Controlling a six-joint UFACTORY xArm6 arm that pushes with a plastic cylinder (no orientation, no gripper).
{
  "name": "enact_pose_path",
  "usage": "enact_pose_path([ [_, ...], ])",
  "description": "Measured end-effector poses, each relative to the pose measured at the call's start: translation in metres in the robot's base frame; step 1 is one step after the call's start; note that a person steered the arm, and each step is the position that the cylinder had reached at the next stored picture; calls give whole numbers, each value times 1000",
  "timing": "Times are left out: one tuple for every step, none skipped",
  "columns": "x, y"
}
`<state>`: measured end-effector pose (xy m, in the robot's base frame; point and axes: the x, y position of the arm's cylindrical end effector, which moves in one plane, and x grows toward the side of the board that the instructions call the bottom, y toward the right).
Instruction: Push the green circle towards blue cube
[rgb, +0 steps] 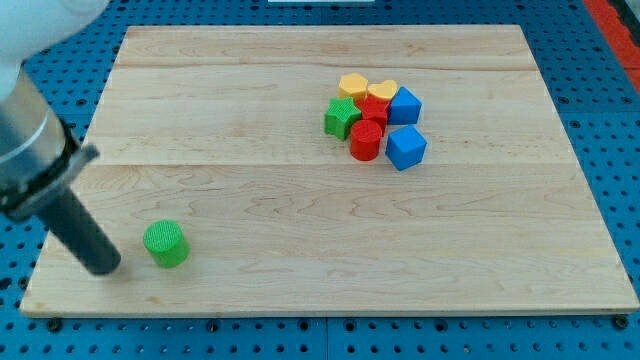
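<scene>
The green circle (165, 244), a short green cylinder, stands near the board's bottom left. My tip (104, 267) rests on the board just to its left, a small gap apart. The blue cube (406, 147) lies far off at the upper right, at the lower right of a tight cluster of blocks.
The cluster holds a green star (342, 117), a red cylinder (366, 140), a red block (374, 109), a yellow hexagon (353, 86), a yellow heart (381, 91) and a second blue block (404, 105). The wooden board (300, 220) lies on a blue perforated table.
</scene>
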<state>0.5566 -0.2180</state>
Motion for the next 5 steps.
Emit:
enact_pose_path([
  [-14, 84],
  [-26, 164],
  [-1, 136],
  [45, 97],
  [58, 172],
])
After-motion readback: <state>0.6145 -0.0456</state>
